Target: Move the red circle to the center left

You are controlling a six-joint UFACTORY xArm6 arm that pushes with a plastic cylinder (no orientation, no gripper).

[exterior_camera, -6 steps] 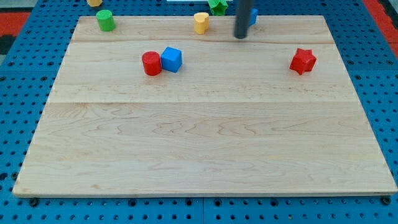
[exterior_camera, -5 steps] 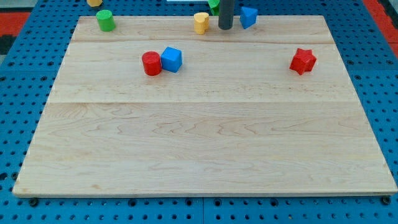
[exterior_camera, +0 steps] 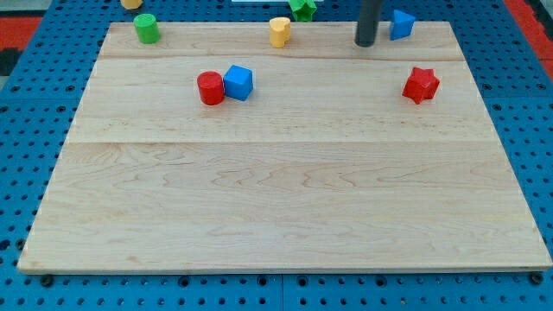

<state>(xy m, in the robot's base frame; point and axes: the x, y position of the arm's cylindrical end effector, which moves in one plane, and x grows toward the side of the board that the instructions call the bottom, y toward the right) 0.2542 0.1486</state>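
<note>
The red circle point(exterior_camera: 210, 88) is a short red cylinder on the wooden board point(exterior_camera: 285, 207), upper left of middle. A blue cube point(exterior_camera: 238, 82) touches its right side. My tip point(exterior_camera: 365, 42) is near the view's top edge, right of middle, far to the right of the red circle. A blue block point(exterior_camera: 400, 23) lies just to the right of my tip.
A red star point(exterior_camera: 421, 84) sits at the upper right. A yellow block point(exterior_camera: 279, 31) and a green star point(exterior_camera: 302, 8) are at the top middle. A green cylinder point(exterior_camera: 146, 28) and a yellow block point(exterior_camera: 131, 3) are at the top left.
My tip moved left, then swung right along the top edge. The blue block near it shifted to the right. The red circle and blue cube have not moved.
</note>
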